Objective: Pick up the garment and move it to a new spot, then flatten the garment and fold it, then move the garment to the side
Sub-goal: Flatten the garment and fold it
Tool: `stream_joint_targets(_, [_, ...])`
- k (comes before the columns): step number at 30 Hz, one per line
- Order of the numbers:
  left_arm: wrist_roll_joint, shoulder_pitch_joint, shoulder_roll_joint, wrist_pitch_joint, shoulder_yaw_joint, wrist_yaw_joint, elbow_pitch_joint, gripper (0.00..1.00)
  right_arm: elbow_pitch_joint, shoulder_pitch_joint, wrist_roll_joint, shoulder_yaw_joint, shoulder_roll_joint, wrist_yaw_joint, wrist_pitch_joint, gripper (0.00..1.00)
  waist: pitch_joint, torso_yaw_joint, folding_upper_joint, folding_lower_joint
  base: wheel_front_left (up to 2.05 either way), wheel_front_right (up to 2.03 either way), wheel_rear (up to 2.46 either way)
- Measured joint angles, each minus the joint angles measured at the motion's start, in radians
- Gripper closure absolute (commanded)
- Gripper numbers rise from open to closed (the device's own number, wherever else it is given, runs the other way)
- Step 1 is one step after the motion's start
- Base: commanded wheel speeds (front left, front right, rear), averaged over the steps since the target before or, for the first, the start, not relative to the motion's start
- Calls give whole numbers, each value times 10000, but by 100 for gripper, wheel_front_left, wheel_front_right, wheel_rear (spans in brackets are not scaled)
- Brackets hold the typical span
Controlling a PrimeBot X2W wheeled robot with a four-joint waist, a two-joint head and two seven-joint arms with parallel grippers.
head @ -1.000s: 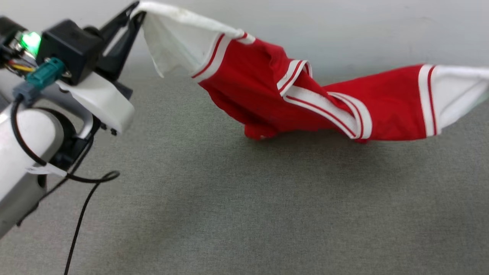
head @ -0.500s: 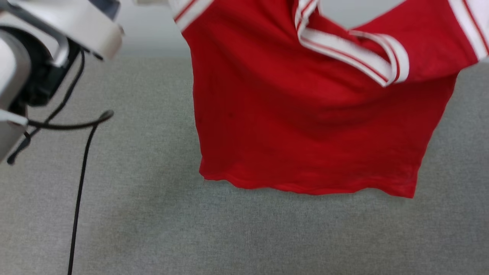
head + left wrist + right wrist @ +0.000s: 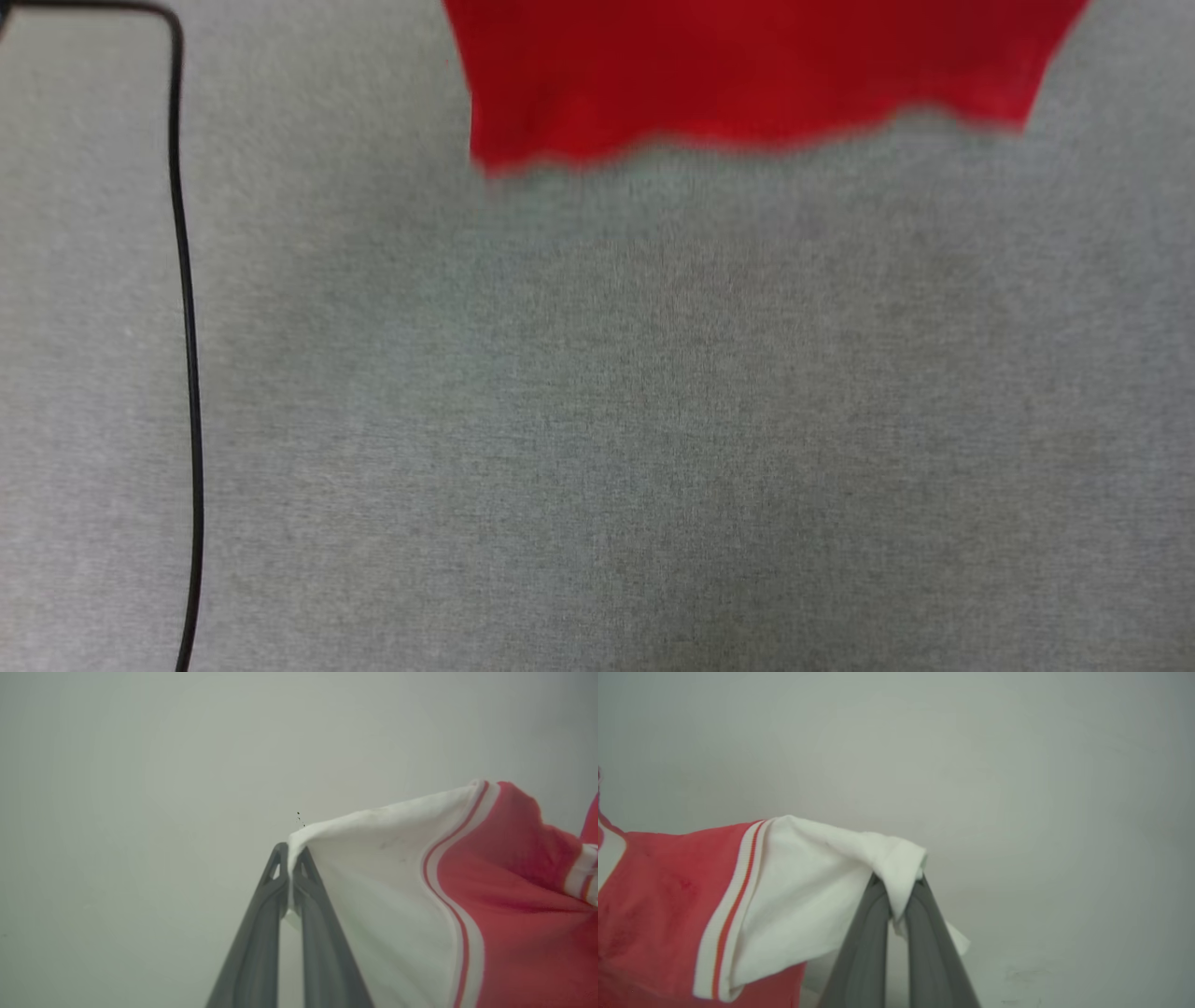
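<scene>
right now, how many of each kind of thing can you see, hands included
garment: 1
hands: 2, left hand and right hand, each shut on the garment
black cable: 1
total: 4

Soft even light; garment [image 3: 747,75] hem motion-blurred.

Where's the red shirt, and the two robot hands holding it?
garment [image 3: 747,75]: head view, red body above the hem.
left gripper [image 3: 291,851]: left wrist view, tips pinching white sleeve.
right gripper [image 3: 897,885]: right wrist view, tips pinching white sleeve.
</scene>
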Motion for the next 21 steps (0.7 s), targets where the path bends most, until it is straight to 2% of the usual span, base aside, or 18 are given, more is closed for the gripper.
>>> stream_joint_targets(5, [115,-840,-291,-355,196,-198,886,100,1239,-1729,-428,336,462,0,-546,100,742,-36,0,1,0,0,0])
stream_joint_targets(10, [25,-1093,-487,-667,395,-362,1624,100,2171,-2678,-656,819,711,0,-1066,100,1324,-51,0,1,0,0,0])
stream_joint_targets(16, [-84,-776,-617,-924,470,-614,2349,100,3122,-2684,-401,1233,817,0,-1613,100,1796,19,0,0,0,0,0])
stream_joint_targets(19, [-148,-98,-625,-1016,616,-594,2263,100,3239,-2182,-178,1603,679,0,-1929,100,1887,106,0,0,0,0,0])
stream_joint_targets(21, [-151,624,-556,-1028,815,-420,1923,100,3225,-1615,94,1787,614,0,-2182,100,1861,138,0,0,0,0,0])
